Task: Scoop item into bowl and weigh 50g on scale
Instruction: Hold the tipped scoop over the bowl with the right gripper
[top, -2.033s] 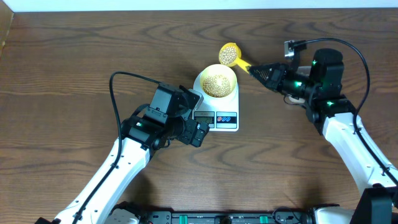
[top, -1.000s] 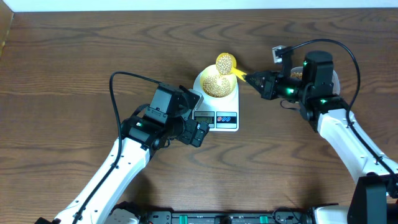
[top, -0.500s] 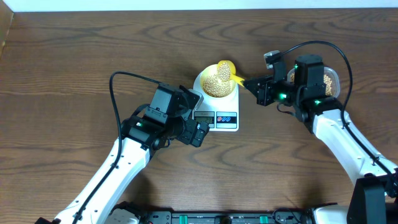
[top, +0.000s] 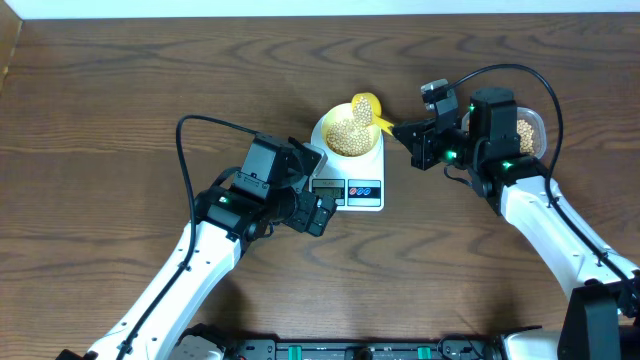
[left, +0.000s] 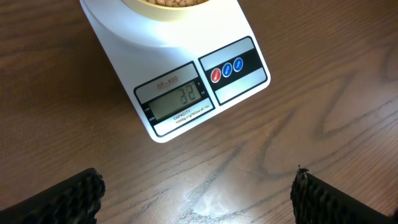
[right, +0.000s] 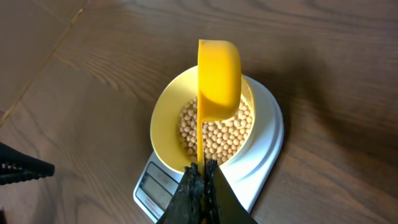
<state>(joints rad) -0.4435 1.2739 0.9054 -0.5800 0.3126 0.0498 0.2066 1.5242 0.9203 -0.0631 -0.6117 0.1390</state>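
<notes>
The pale yellow bowl (right: 163, 127) sits on the white scale (top: 352, 188), and the tan beans (right: 219, 132) fill its bottom. My right gripper (right: 202, 169) is shut on the thin handle of a yellow scoop (right: 219, 78). The scoop is turned on its side over the bowl's far rim. From above, the right gripper (top: 405, 131) is just right of the bowl (top: 347, 132). My left gripper (left: 199, 194) stands open over bare table in front of the scale (left: 118, 43), whose display (left: 179, 99) shows two digits. It holds nothing.
A clear tub with more beans (top: 530, 130) stands behind my right arm at the right. The left arm (top: 250, 195) lies close against the scale's left front corner. Dark wood table (top: 120, 100) spreads all round, with its far edge at the top.
My right gripper has brought the scoop down and toward the front, from the bowl's far edge to over the bowl, and rolled it onto its side. The left arm has not moved.
</notes>
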